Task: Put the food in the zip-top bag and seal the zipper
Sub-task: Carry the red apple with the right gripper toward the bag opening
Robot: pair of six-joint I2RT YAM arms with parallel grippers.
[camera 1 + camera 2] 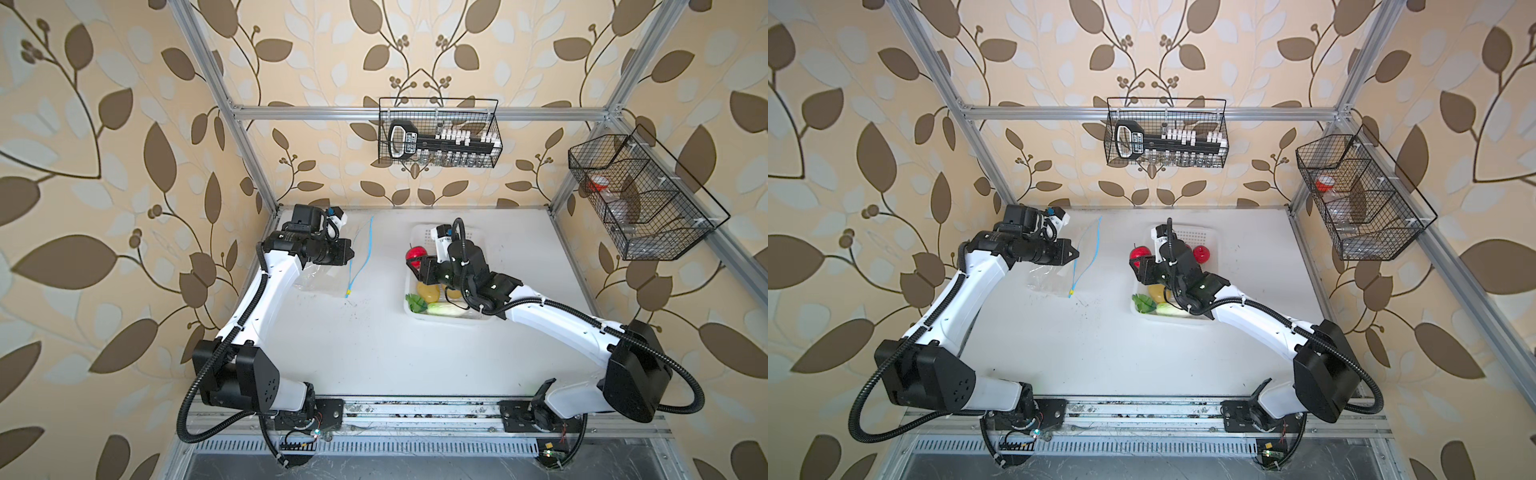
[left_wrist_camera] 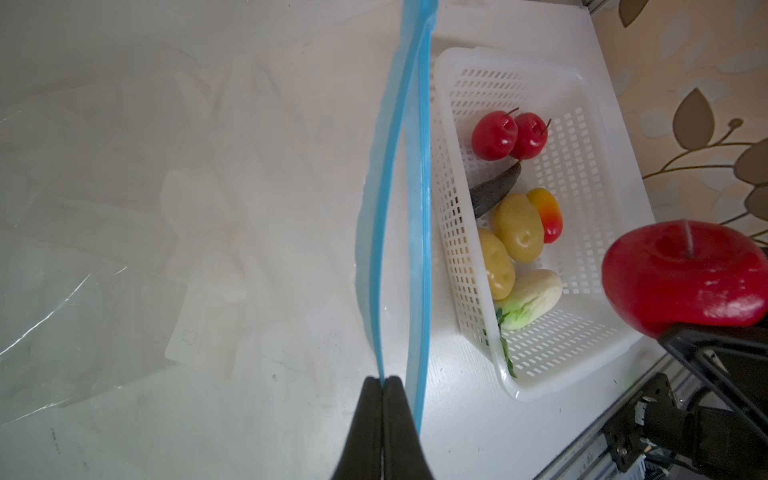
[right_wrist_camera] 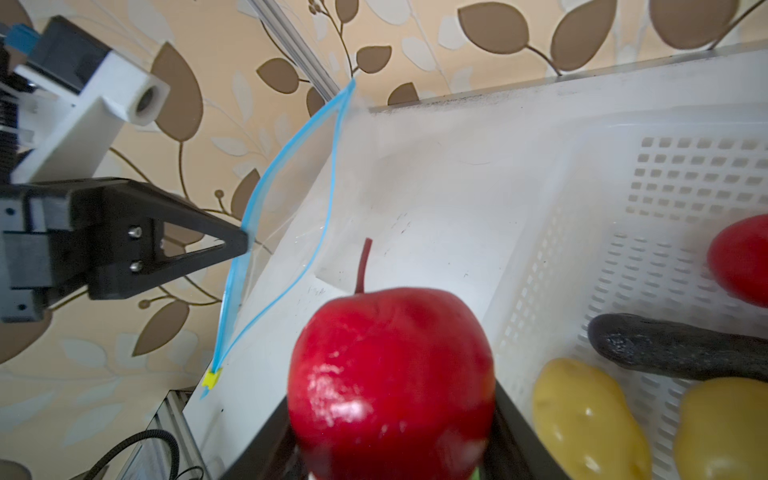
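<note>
The first loading step is in hand. The left fingers [image 2: 370,419] are pressed together on the upper lip of the zipper [image 2: 376,249] and hold it up off the counter [image 1: 374,340], so the mouth gapes toward the right fingers [image 2: 715,334]. The clear zip-top bag [image 2: 104,291] lies behind the pinch and looks empty. The yellow slider [image 3: 212,378] sits at the zipper's end, off to one side of the pinch. The right fingers clamp a red apple [image 3: 390,374] above the edge of the white basket [image 2: 582,345], well apart from the mouth. Two apples [image 2: 494,137], an eggplant [image 2: 496,189], two potatoes [image 2: 519,228], a red-yellow fruit [image 2: 548,214] and a cabbage [image 2: 532,297] wait in the basket. Next, I judge, the apple must travel across and go in between the lips without dragging the lower one shut.
</note>
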